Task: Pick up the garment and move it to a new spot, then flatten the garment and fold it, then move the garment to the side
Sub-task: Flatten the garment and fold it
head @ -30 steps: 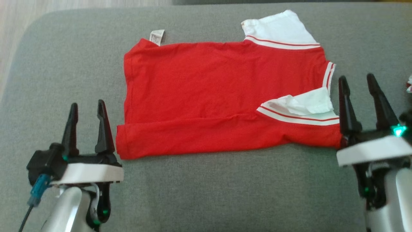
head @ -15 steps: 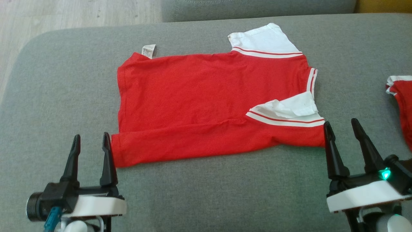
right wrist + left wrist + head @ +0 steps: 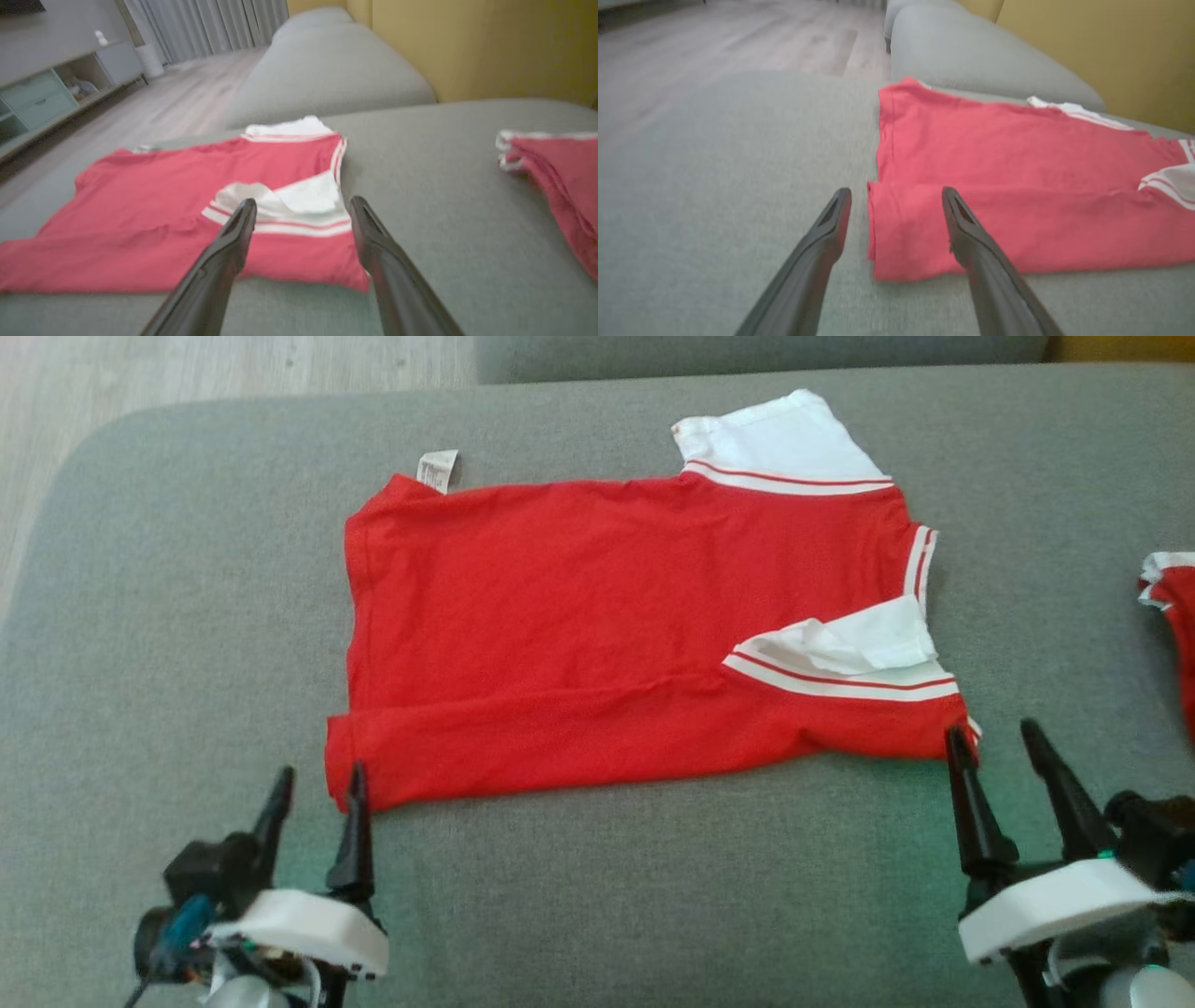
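Left gripper [image 3: 320, 770] and right gripper [image 3: 990, 728] both wide open, holding nothing. Shirt [image 3: 607, 616] lies flat just ahead, its near corners right at their tips. Risk imo: fingers [image 3: 969, 233] pinch only the top layer of that doubled near edge, or dig into the soft sofa [image 3: 653, 896], so the fold drags crooked. Second shirt [image 3: 1178, 625] sits outside the right gripper; wood floor [image 3: 233, 373], yellow sofa backrest beyond
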